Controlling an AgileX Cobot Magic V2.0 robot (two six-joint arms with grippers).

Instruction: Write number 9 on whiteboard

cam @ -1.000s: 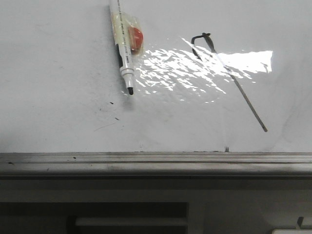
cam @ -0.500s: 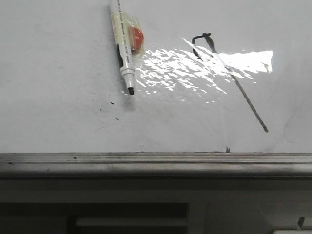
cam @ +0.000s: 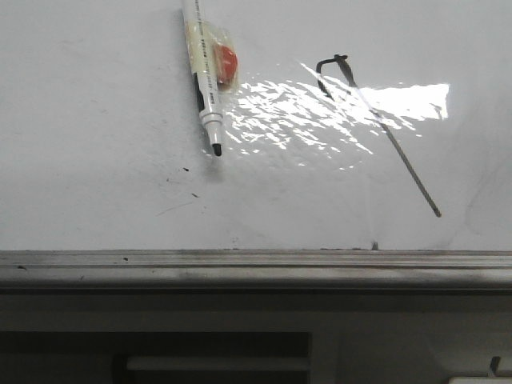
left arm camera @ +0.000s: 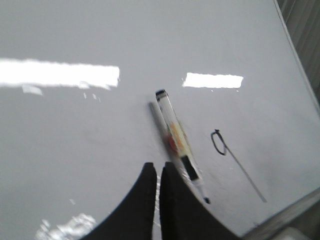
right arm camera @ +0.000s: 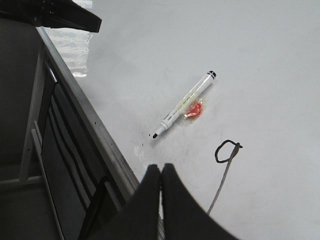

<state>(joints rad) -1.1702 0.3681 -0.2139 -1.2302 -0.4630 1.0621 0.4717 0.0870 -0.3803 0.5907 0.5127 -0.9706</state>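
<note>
The whiteboard (cam: 96, 120) fills the front view, glossy white with glare. The number 9 (cam: 376, 120) is drawn on it in thin black marker, a small loop with a long slanted tail; it also shows in the left wrist view (left arm camera: 232, 160) and the right wrist view (right arm camera: 225, 160). A white marker (cam: 204, 80) with a red thing in a clear wrapper beside it lies uncapped on the board, left of the 9, also seen in the left wrist view (left arm camera: 177, 140) and the right wrist view (right arm camera: 182, 105). My left gripper (left arm camera: 159, 167) is shut and empty beside the marker. My right gripper (right arm camera: 161, 169) is shut and empty above the board's edge.
A grey metal rail (cam: 256, 260) runs along the board's near edge, with a dark frame and shelf (cam: 160, 352) below it. Small dark specks (cam: 188, 180) mark the board below the marker tip. Part of the other arm (right arm camera: 55, 15) shows in the right wrist view.
Nothing on the board has changed; the marker and the 9 shift only a few pixels in the front view.
</note>
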